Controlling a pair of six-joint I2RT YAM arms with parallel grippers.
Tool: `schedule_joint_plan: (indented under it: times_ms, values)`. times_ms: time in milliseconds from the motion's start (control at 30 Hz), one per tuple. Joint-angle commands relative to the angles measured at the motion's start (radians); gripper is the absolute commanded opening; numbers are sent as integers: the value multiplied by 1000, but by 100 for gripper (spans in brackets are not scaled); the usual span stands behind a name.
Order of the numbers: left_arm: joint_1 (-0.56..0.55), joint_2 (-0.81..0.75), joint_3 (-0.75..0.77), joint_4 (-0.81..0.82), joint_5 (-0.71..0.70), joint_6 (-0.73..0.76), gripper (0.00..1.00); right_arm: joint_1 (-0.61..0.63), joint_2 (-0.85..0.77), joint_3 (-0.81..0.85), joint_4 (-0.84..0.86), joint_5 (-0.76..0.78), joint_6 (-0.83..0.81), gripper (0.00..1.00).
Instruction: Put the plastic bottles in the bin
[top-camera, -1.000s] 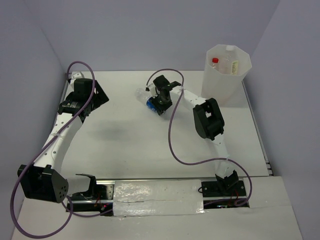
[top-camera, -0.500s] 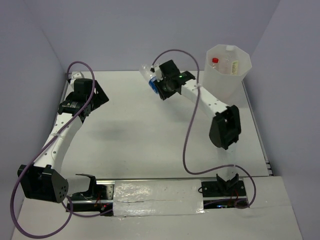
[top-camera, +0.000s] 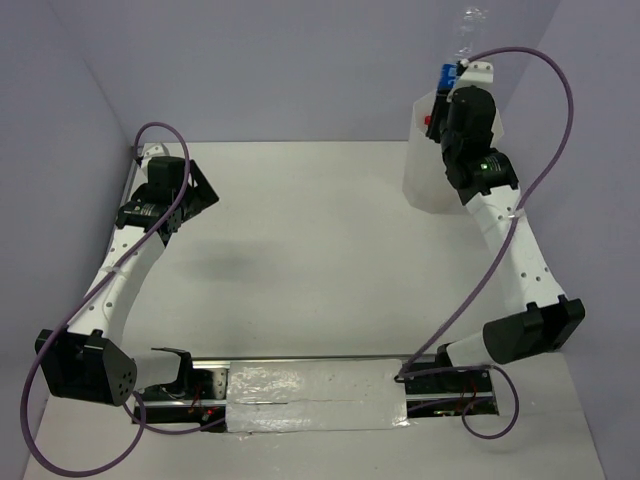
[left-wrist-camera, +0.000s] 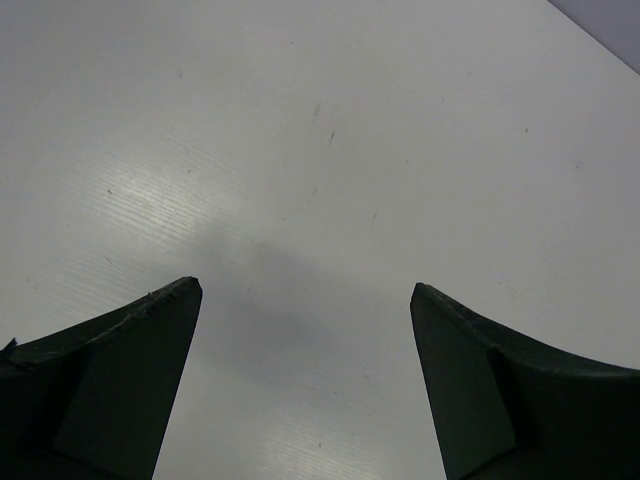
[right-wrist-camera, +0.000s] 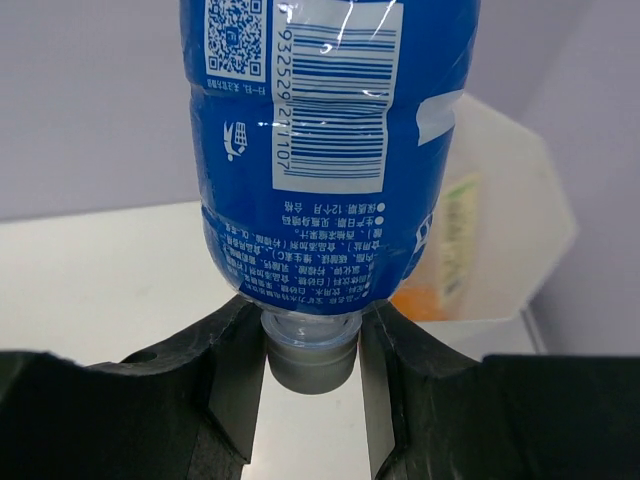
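One blue-labelled bottle (right-wrist-camera: 320, 150), neck clamped in the right gripper (right-wrist-camera: 310, 355), is held high at upper right near the bin (top-camera: 422, 180); carrying step, seemingly. Next: centre over the rim, release.

Right gripper (right-wrist-camera: 310, 340) clamped on neck of blue-labelled bottle (right-wrist-camera: 320, 150), pale cap (right-wrist-camera: 310, 365) pointing down, body rising towards camera, barcode and QR code facing lens. Bin (right-wrist-camera: 510, 220) behind bottle at right, orange and pale green shapes showing through translucent wall. White table (right-wrist-camera: 100, 270) beneath
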Motion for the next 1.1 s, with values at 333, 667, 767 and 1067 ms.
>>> schedule_joint_plan:
  times_ms: [333,667,767,1067]
  values:
    - [7,2,11,39,0,19,100,-135,267,94,154,141,36,5]
    - [7,8,15,31,-12,25,99,-144,356,130,165,162,37,6]
    - [7,7,11,31,-13,25,100,-143,353,113,162,165,49,16]
    - [7,-9,5,27,-9,22,99,-143,286,111,131,159,83,89]
